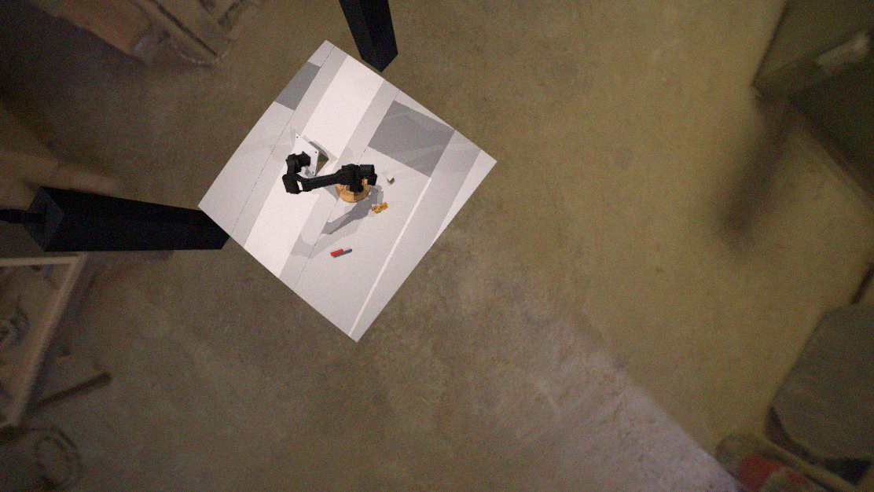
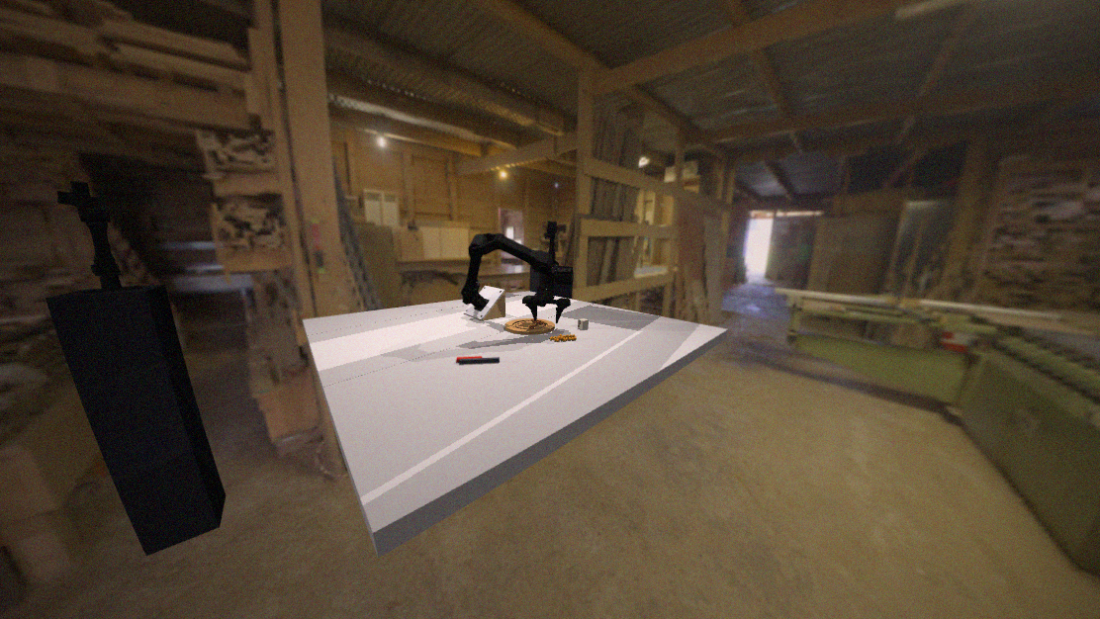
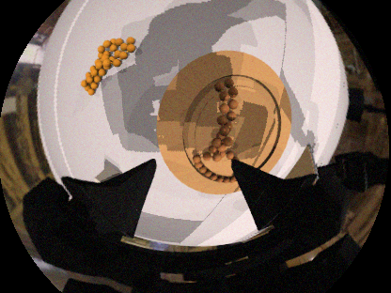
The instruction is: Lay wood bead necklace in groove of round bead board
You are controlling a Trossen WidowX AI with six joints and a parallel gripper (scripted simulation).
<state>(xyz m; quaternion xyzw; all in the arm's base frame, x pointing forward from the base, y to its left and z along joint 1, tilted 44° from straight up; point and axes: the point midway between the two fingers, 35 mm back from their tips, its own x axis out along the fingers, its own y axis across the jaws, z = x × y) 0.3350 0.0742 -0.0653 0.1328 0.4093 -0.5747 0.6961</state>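
The round bead board (image 1: 350, 192) (image 2: 526, 327) (image 3: 263, 70) is a flat wooden disc with a circular groove. The brown wood bead necklace (image 3: 224, 108) lies on it. In the wrist view, several of its beads sit along the groove's lower-left and bottom arc; the rest runs in a bunched double strand across the inside of the ring to near its top. The groove's right side and most of its left side hold no beads. My gripper (image 2: 546, 320) (image 3: 195, 163) is open and empty over the board's edge, its fingertips either side of the lower-left beads. The right finger hides part of the bottom arc.
An orange bead string (image 1: 380, 208) (image 2: 562, 338) (image 3: 106, 61) lies bunched beside the board. A small grey cube (image 1: 390, 178) (image 2: 583, 324) stands nearby. A red and dark stick-shaped item (image 1: 336, 252) (image 2: 481, 360) lies farther off. A tilted white panel (image 2: 493, 298) stands behind, near the arm.
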